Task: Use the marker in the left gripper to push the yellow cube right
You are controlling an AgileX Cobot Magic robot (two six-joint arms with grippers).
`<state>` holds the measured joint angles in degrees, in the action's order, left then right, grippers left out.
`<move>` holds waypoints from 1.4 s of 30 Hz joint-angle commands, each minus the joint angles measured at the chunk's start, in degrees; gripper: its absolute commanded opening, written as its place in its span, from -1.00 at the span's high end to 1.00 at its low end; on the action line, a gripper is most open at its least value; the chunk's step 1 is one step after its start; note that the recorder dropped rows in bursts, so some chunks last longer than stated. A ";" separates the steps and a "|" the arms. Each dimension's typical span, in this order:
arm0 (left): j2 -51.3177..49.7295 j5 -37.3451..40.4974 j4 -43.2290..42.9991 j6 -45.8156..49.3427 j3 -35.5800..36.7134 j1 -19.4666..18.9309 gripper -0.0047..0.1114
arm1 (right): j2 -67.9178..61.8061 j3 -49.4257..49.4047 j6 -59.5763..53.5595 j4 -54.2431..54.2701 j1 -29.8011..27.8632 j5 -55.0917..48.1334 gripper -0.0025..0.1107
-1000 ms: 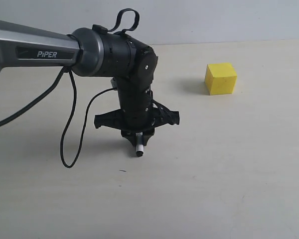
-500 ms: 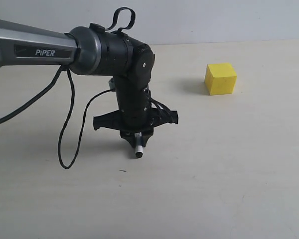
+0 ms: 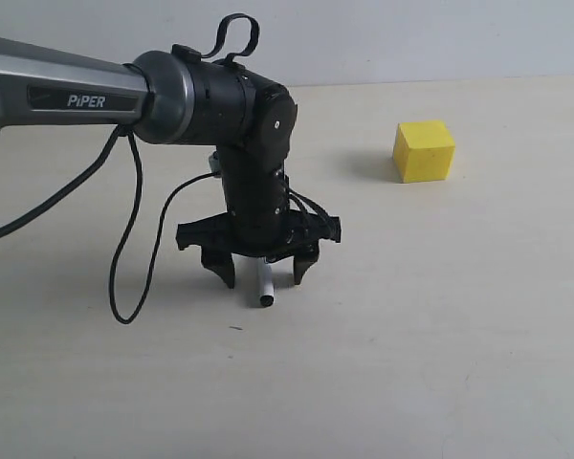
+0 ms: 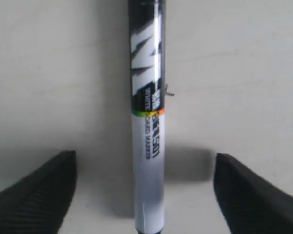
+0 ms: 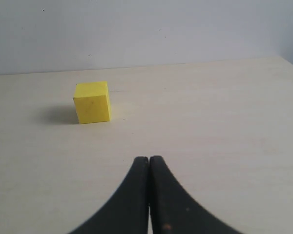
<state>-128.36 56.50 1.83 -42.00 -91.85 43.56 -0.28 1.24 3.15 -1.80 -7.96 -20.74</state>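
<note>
My left gripper point(image 3: 264, 275) points down at the table and stands open. The white-barrelled marker point(image 3: 265, 285) sits in the wide gap between its black fingers point(image 3: 224, 269), touching neither. In the left wrist view the marker point(image 4: 149, 146) runs lengthwise down the middle, black print on its barrel, with clear space to each finger point(image 4: 36, 192). The yellow cube point(image 3: 424, 150) rests on the table far to the right and further back, apart from everything. The right wrist view shows the cube point(image 5: 92, 102) ahead of my right gripper point(image 5: 149, 162), which is shut on nothing.
Loose black cables point(image 3: 134, 239) hang from the grey PiPER arm point(image 3: 67, 96) to the left of the gripper. The beige table point(image 3: 411, 335) meets a pale wall point(image 3: 411, 38) at the back.
The left gripper's jaws have spread apart and let go of the marker, which stays between them. The cube has not moved.
</note>
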 commanded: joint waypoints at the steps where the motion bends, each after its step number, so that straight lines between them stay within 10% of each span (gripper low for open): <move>1: 1.86 0.28 -0.38 3.21 -0.05 -0.20 -0.64 | 0.28 -0.22 -0.10 -0.05 -0.45 0.24 0.96; 11: 19.85 -0.52 4.61 23.48 0.98 2.08 -0.55 | 0.28 -0.22 -0.10 -0.05 -0.45 0.24 0.96; 15: 31.27 -5.59 6.17 27.62 10.43 4.53 0.89 | 0.28 -0.22 -0.10 -0.05 -0.45 0.24 0.96; 24: 55.77 -26.75 9.88 36.24 41.22 4.67 0.92 | 0.28 -0.22 -0.10 -0.05 -0.45 0.24 0.96; 33: 65.78 -8.22 15.62 32.15 49.78 4.67 0.92 | 0.28 -0.22 -0.10 -0.05 -0.45 0.24 0.96; 42: 65.80 -5.81 15.05 32.52 50.27 4.67 0.92 | 0.28 -0.22 -0.10 -0.05 -0.45 0.24 0.96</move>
<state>-62.99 50.56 16.49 -9.44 -41.76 48.01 -0.28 1.24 3.15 -1.80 -7.96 -20.74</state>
